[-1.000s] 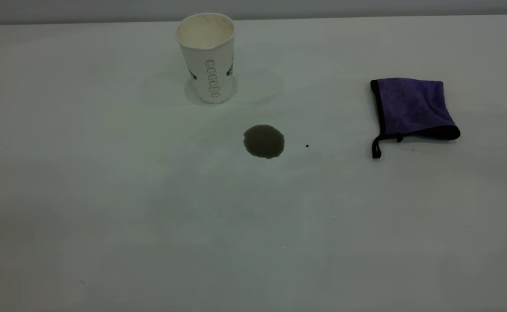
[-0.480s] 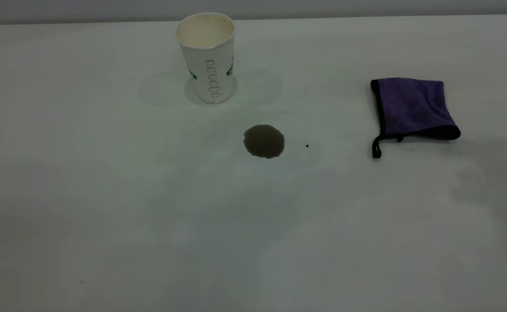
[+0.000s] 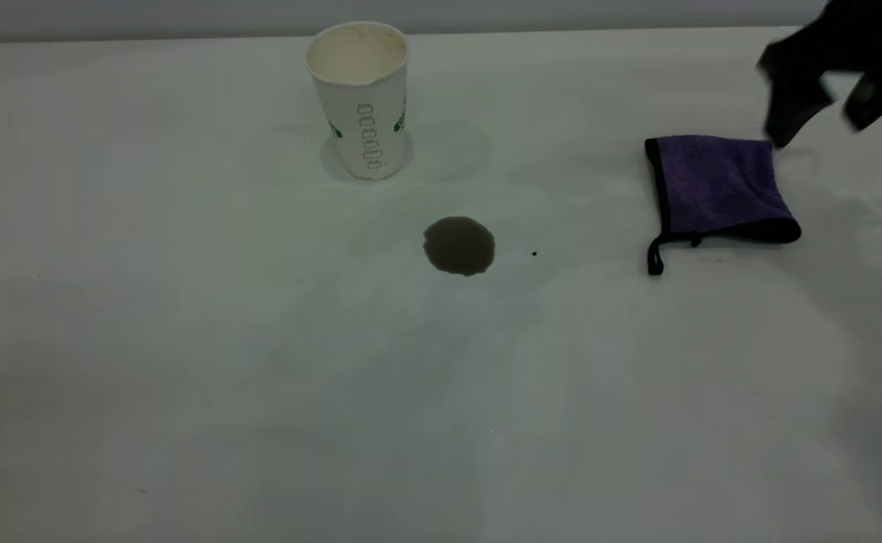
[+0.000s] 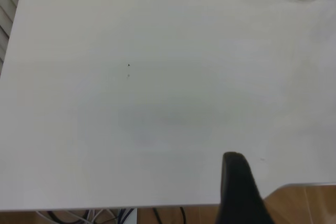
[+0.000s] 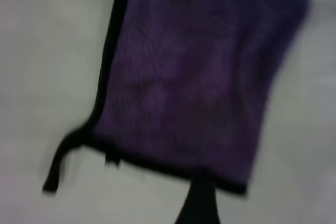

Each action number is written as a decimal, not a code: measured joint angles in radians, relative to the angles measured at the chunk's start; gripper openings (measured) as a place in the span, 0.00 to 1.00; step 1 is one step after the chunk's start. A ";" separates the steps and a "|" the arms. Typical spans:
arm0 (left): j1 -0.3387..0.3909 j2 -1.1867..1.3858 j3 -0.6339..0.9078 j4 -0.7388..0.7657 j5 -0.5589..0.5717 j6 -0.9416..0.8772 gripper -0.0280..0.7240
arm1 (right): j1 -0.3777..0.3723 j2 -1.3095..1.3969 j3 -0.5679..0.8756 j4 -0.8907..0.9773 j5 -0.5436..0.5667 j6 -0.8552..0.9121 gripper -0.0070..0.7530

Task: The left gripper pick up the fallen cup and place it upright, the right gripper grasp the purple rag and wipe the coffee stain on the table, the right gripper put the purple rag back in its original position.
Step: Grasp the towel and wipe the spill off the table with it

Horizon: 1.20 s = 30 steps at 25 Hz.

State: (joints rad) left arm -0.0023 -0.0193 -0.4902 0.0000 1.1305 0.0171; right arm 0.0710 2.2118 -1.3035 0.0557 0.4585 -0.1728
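The cup (image 3: 359,98) was white, with a cream inside, green marks at its sides and a column of small grey outlined boxes down its front. The rag (image 3: 718,188) was purple with black edging and a black loop, and the stain (image 3: 459,245) was dark brown on the plain white surface (image 3: 184,339), which carried a few tiny dark specks. The right pincer (image 3: 825,113) was black.

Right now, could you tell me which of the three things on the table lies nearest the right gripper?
The purple rag: the right gripper, fingers apart, hangs just past its far right corner. The coffee stain and the upright cup sit much farther left.
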 joint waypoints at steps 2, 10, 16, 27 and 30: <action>0.000 0.000 0.000 0.000 0.000 0.000 0.71 | 0.003 0.056 -0.040 0.021 -0.007 -0.023 0.97; 0.000 0.000 0.000 0.000 0.000 -0.001 0.71 | 0.029 0.227 -0.190 0.060 -0.023 -0.076 0.96; 0.000 0.000 0.000 0.000 0.000 -0.001 0.71 | 0.029 0.294 -0.259 0.059 -0.019 -0.087 0.81; 0.000 0.000 0.000 0.000 0.000 -0.001 0.71 | 0.136 0.300 -0.274 0.120 -0.001 -0.092 0.09; 0.000 0.000 0.000 0.000 0.000 -0.001 0.71 | 0.225 0.300 -0.274 0.149 0.009 -0.092 0.09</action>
State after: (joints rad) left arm -0.0023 -0.0193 -0.4902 0.0000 1.1305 0.0161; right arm 0.2961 2.5121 -1.5774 0.2043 0.4679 -0.2652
